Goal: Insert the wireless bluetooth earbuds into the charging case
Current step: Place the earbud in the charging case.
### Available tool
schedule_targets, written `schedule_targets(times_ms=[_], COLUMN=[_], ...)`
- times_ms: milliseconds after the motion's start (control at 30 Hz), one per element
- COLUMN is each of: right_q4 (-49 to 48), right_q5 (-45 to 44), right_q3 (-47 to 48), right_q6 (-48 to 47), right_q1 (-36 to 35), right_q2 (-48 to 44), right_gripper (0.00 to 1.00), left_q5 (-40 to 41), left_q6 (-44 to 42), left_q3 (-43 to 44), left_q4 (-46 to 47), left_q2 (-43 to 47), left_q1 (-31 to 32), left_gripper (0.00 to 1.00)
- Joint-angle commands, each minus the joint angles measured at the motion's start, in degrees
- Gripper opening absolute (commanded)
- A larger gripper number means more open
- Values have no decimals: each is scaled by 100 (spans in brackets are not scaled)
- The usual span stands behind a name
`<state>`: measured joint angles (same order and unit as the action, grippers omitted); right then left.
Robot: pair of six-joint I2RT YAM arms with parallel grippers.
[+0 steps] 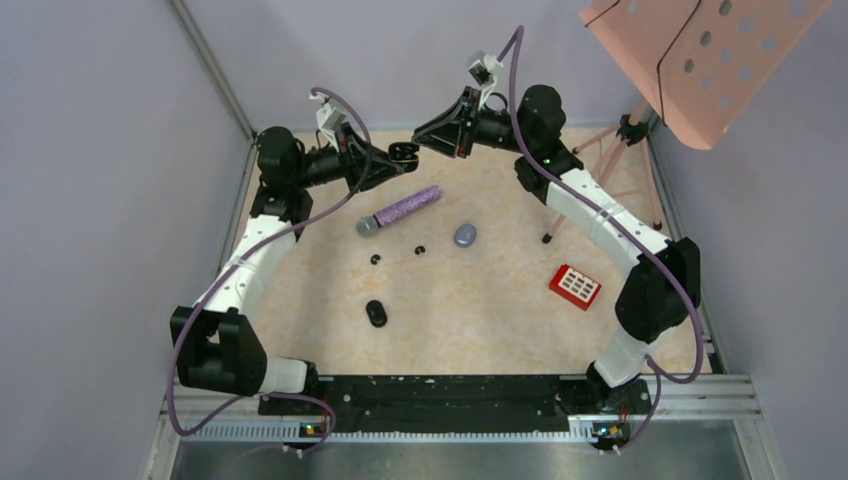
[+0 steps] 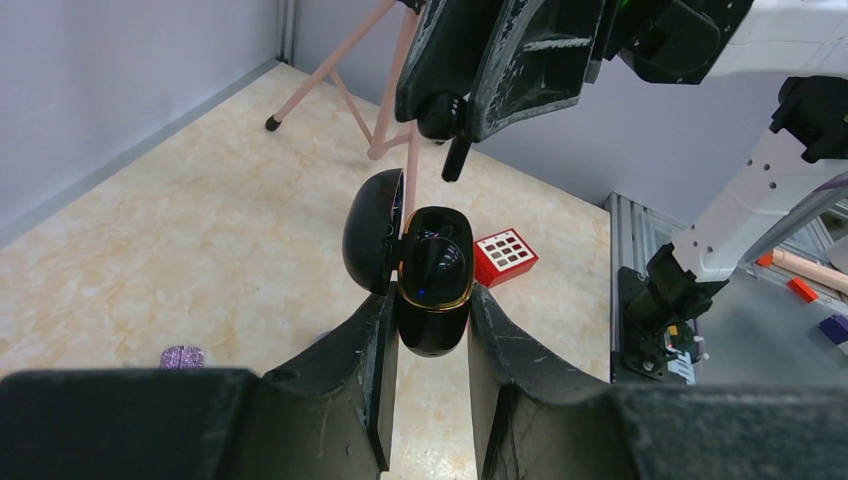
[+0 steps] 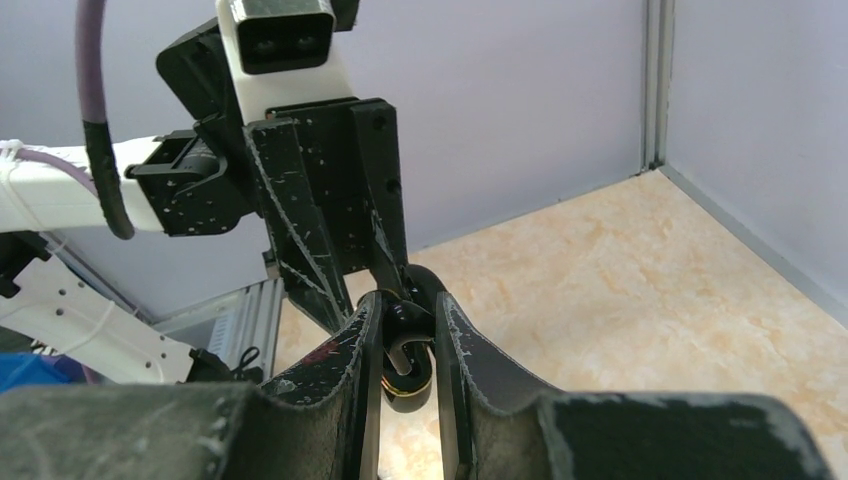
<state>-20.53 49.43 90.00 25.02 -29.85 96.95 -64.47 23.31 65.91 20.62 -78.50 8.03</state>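
My left gripper (image 2: 432,300) is shut on a glossy black charging case (image 2: 436,270) with a gold rim; its lid (image 2: 370,232) hangs open to the left. Held above the table at the back (image 1: 402,153), the case faces my right gripper (image 2: 452,112). That gripper is shut on a black earbud (image 2: 447,128) whose stem points down at the case. In the right wrist view the earbud (image 3: 402,338) sits between my fingers (image 3: 362,330), just over the case's rim (image 3: 405,384). Two more black earbuds (image 1: 376,259) (image 1: 420,248) lie on the table.
A purple glitter microphone (image 1: 400,210) lies below the grippers. A lilac oval case (image 1: 465,235) and a closed black case (image 1: 376,313) rest on the table. A red block (image 1: 575,286) sits at right, near a pink music stand (image 1: 690,60) and its tripod legs (image 1: 600,160).
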Motion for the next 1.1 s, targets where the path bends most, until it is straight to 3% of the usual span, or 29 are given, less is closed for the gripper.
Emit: schedule_targets(times_ms=[0,967,1067], right_q4=[97,472,641], right_q5=[-351,-664,-651], right_q3=[150,373,474], right_q6=[-181,-335,-375], right_q1=[-99,-285,-285], right_q2=[-56,139,213], right_gripper=[0,0,4], left_q5=[121,407,362], left_q6=[117,336,325], left_q3=[290,244,224], left_q4=[378,544,599], left_q2=[214,261,273], left_q1=[23,-21,-21], left_gripper=[0,0,0])
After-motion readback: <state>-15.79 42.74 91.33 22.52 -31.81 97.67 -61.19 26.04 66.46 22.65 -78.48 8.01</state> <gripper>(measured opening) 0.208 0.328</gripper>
